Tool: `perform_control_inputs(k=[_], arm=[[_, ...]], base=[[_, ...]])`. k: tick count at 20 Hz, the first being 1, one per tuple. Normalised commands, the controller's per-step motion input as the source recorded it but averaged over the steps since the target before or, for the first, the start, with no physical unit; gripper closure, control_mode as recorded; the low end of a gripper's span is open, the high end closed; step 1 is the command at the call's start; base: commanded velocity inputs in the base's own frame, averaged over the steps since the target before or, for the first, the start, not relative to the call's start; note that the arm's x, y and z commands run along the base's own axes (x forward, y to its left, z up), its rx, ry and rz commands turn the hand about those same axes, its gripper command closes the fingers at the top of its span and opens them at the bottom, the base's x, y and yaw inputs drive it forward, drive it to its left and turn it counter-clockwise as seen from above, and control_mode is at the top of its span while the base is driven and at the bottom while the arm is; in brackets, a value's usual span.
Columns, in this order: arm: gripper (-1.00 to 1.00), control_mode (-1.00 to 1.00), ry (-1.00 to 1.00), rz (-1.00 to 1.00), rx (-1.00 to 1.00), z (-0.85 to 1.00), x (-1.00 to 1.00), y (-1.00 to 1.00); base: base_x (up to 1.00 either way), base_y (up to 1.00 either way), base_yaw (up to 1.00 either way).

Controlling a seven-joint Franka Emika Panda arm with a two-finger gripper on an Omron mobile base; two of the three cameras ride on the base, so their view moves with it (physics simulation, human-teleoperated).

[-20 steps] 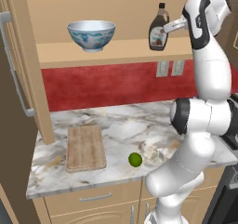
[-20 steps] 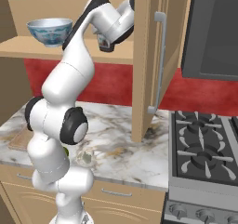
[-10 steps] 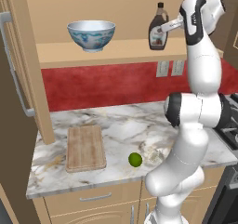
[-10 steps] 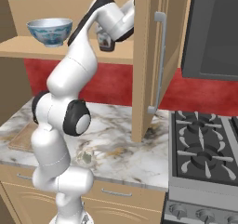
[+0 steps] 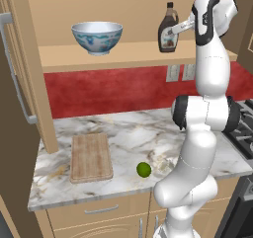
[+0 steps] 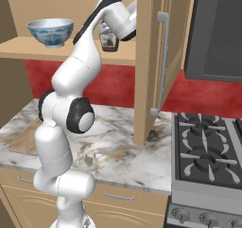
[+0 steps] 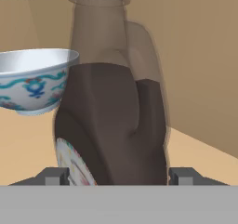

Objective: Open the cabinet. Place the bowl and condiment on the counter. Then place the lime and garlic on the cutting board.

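bowl (image 5: 97,37) left of condiment (image 5: 168,28), on shelf (image 5: 123,54)

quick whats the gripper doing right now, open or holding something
Gripper: open, one finger on each side of the syrup bottle on the cabinet shelf; no grip on it visible yet.

A red backsplash (image 5: 108,91) with, seemingly, wall outlets (image 5: 180,73), beside a stove (image 6: 208,149).

The condiment (image 7: 114,102) hides part of the bowl (image 7: 32,79); whether the jaws touch it can't be told.
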Motion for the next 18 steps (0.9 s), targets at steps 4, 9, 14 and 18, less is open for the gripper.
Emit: perform_control_inputs(k=[4,9,14,18], arm=[[1.00,-1.00,0.00,0.01,0.00,-0.16,0.00,0.04],[1.00,-1.00,0.00,0.00,0.00,-0.13,-0.06,0.10],[1.00,-1.00,-0.02,0.00,0.00,-0.11,-0.26,0.30],[1.00,-1.00,-0.07,0.00,0.00,-0.04,-0.55,0.49]], base=[[0.00,0.00,0.00],[0.00,0.00,0.00],[0.00,0.00,0.00],[0.00,0.00,0.00]])
